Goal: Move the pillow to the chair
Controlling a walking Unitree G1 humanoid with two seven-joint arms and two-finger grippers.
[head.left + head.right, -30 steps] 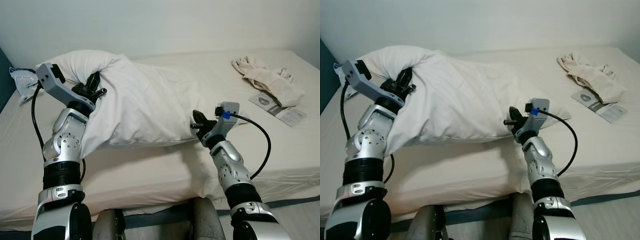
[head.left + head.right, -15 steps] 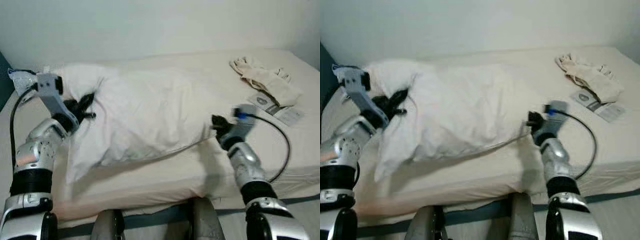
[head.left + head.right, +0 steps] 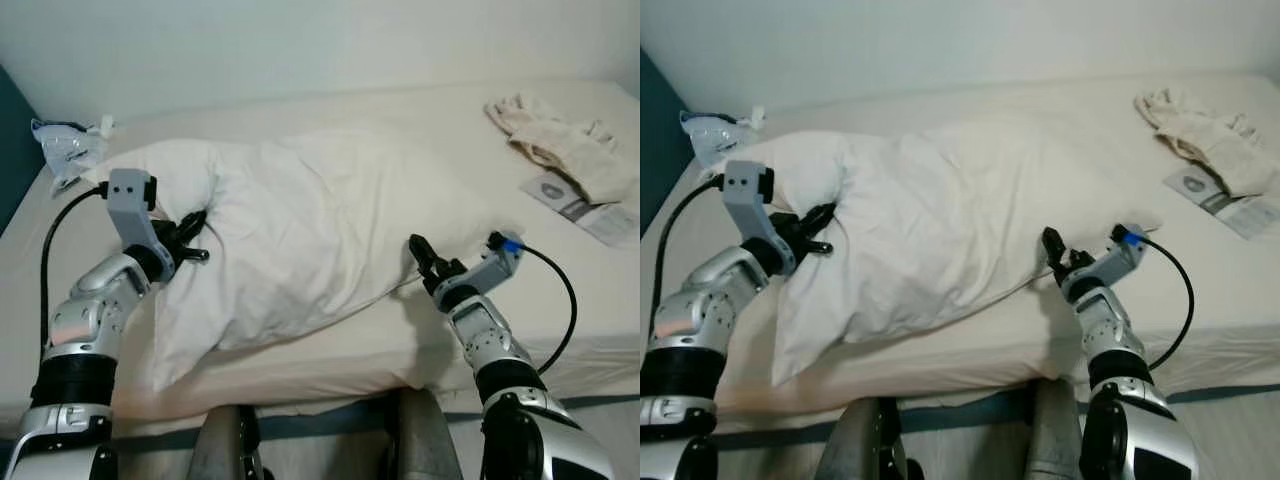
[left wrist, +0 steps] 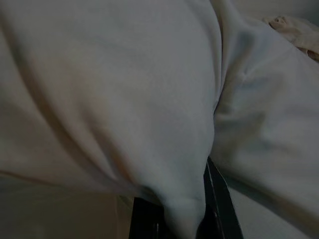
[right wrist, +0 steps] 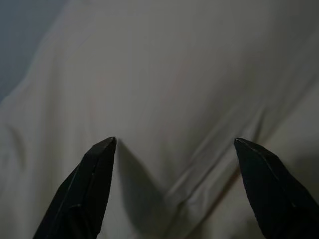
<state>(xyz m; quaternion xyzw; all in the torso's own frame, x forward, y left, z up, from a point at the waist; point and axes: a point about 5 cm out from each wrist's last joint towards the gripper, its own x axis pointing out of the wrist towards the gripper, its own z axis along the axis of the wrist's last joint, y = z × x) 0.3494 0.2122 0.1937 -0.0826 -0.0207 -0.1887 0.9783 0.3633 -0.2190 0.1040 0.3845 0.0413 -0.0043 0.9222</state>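
A big white pillow (image 3: 310, 225) lies flat across the bed (image 3: 330, 350). My left gripper (image 3: 197, 238) is at the pillow's left end, shut on a fold of its cover. In the left wrist view the white cloth (image 4: 149, 99) is pinched between the black fingers (image 4: 219, 209). At the pillow's near right edge is my right gripper (image 3: 420, 255), pointing into the edge. Its two fingers (image 5: 94, 184) stand wide apart and open in the right wrist view, with the pillow's cover (image 5: 174, 74) just ahead of the tips.
A crumpled beige cloth (image 3: 560, 145) and a printed leaflet (image 3: 590, 205) lie on the bed's far right. A plastic bag (image 3: 65, 150) sits at the far left corner by a dark teal wall (image 3: 12, 150). My knees (image 3: 225, 445) touch the bed's front edge.
The pillow's left end, held up a second ago, has come down onto the mattress with the left gripper still on it. The right gripper shifted slightly right and lower.
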